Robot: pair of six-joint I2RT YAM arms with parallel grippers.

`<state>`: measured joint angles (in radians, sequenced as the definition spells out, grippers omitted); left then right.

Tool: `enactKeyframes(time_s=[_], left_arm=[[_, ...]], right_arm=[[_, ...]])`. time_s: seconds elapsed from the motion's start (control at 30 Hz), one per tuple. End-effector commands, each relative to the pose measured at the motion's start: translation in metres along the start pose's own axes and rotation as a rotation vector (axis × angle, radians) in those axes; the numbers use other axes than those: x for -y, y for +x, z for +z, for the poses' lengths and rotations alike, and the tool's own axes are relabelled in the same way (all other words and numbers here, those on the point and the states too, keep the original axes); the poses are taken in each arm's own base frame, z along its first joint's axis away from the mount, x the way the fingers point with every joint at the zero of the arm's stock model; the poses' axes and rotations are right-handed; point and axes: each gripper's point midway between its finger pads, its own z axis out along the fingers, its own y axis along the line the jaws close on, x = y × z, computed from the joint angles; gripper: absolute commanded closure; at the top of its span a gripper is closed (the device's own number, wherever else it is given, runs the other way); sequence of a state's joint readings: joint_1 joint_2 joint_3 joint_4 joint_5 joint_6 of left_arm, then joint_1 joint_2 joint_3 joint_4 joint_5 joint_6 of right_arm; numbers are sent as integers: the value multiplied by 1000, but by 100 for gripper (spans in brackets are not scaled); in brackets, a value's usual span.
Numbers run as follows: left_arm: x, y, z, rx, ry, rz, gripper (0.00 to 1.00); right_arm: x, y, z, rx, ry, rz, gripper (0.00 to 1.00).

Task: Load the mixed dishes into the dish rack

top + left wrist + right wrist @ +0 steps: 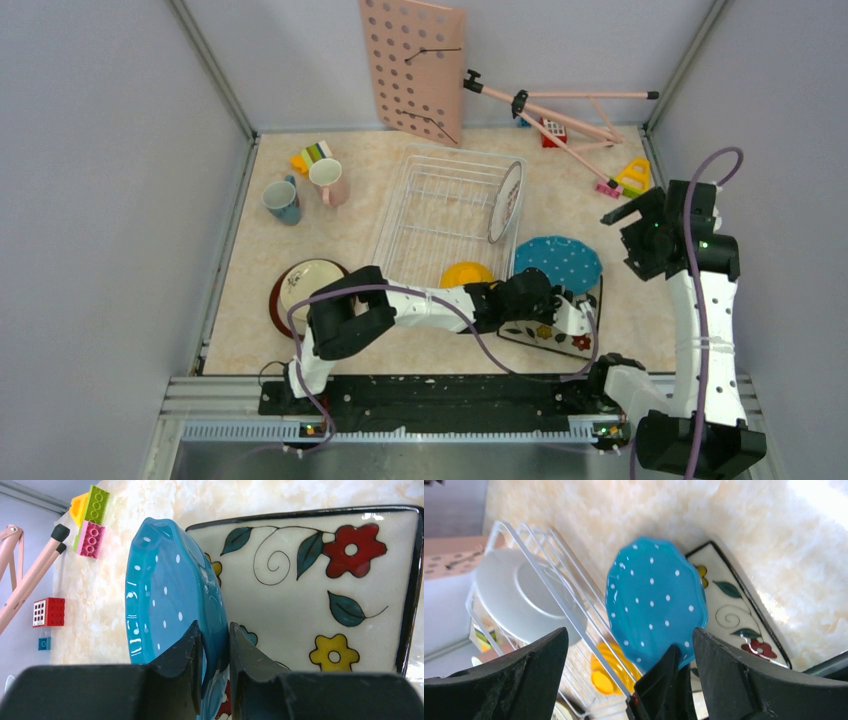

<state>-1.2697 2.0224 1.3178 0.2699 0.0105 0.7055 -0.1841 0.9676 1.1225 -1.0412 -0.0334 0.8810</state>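
My left gripper is shut on the near rim of the teal dotted plate, which is tilted on edge over the square flowered black-rimmed plate. The white wire dish rack holds the round white patterned plate upright and the yellow bowl. My right gripper is open and empty, raised to the right of the rack. The teal mug, pink mug and brown-rimmed cream plate sit left of the rack.
A pink pegboard leans on the back wall, with a pink folding stand beside it. Toy blocks lie at the back right and by the mugs. Grey walls close in the table on three sides.
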Motion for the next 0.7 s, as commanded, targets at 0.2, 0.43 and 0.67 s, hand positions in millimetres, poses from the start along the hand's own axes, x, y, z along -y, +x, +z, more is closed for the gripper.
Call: enactKeyframes(time_s=[0.2, 0.43, 0.67], left_arm=[[-70, -106, -39, 348, -189, -77, 100], [-118, -135, -73, 517, -255, -391, 100], [-145, -167, -123, 697, -233, -603, 100]], right_arm=[[6, -86, -72, 460, 69, 8, 8], [17, -103, -102, 615, 72, 35, 9], [25, -95, -91, 611, 66, 23, 9]])
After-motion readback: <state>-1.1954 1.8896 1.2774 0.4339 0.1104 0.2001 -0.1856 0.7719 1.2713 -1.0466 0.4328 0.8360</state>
